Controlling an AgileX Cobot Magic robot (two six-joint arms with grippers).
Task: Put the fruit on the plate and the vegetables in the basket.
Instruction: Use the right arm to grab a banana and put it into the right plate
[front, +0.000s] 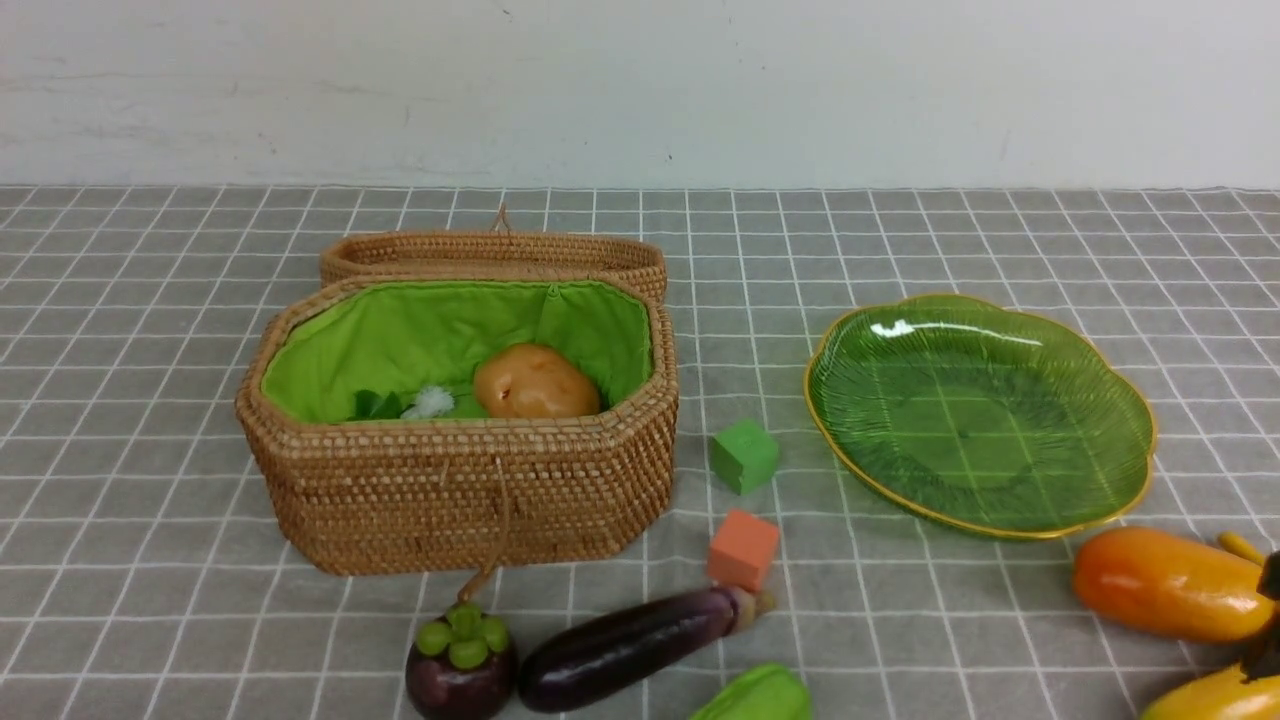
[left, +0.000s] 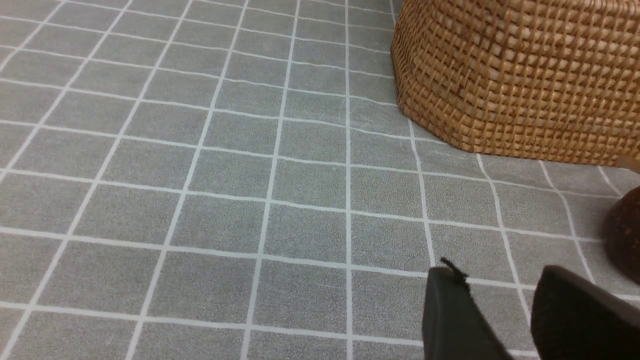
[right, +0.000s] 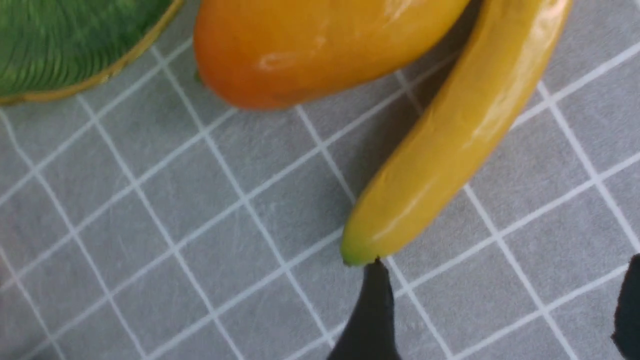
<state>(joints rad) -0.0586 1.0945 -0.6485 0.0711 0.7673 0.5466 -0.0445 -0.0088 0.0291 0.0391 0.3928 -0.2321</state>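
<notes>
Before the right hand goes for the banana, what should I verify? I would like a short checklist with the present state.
1. Right hand open: ok, nothing between its fingers.
2. Banana between the fingers: not ok, only its tip is near one finger.
3. Banana clear of mango: cannot tell, they look touching.
4. Plate empty: ok.
5. Left hand empty: ok.

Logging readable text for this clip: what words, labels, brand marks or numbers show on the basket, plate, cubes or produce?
None: no word, label, brand or number shows in any view.
The basket, plate, green cube, orange cube, mango, banana, eggplant and mangosteen are plain, with no sticker or print on the faces that show.
</notes>
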